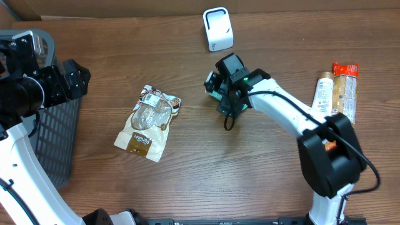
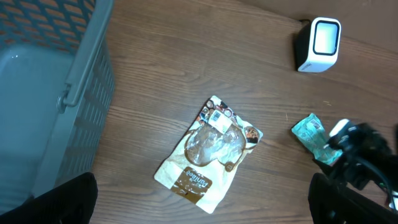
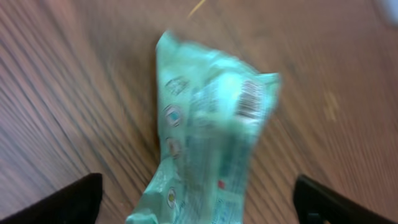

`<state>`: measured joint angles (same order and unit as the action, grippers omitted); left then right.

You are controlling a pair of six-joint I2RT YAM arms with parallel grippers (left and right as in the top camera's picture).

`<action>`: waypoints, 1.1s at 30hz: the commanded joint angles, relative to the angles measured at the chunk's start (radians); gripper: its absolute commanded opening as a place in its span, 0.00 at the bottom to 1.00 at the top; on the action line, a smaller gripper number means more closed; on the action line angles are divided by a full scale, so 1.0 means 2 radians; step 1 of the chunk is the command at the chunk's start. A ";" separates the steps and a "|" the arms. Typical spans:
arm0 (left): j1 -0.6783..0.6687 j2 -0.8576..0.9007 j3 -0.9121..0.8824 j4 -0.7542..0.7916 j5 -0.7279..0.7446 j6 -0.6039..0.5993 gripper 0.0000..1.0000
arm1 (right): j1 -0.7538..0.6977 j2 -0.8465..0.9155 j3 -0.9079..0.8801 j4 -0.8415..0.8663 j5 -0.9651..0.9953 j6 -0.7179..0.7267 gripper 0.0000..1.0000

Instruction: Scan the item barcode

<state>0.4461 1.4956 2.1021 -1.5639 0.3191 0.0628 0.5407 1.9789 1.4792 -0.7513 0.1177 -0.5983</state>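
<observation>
- Lying nearest the robot's side of the wooden table [image 1: 262,181], left of centre, a brown snack pouch [image 1: 148,122] with a clear window rests flat.
- To its left, a grey mesh basket [image 1: 59,137] stands at the table's edge, apart from the pouch.
- On the right side, a pale bottle [image 1: 323,92] and a tan package [image 1: 345,90] with a red top lie side by side, well apart from the middle of the table.
- Farther in, near the centre, the teal packet [image 3: 211,124] lies on the wood with its barcode [image 3: 250,98] facing up at the right wrist camera, though that view is blurred.
- Farthest back, the white barcode scanner [image 1: 217,29] stands upright near the far edge, apart from the packet, with bare wood between them.
- From overhead, the wrist of the right arm [image 1: 281,106] covers most of the packet, and only a teal corner shows at its left.
- The right arm reaches diagonally from the near right towards the centre. The right gripper [image 3: 196,193] sits over the packet with its fingers [image 3: 68,202] spread wide on either side, not pinching it.
- The left gripper [image 1: 81,79] hovers above the basket's rim, facing the pouch, with its jaws spread wide and nothing between them.
</observation>
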 commanded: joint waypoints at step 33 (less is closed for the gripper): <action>0.001 0.002 0.001 0.001 0.005 0.010 1.00 | -0.092 -0.051 -0.295 0.370 -0.151 0.746 0.66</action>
<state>0.4461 1.4956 2.1021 -1.5642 0.3191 0.0628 0.3508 1.8305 0.9039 -0.0406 -0.2169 0.8791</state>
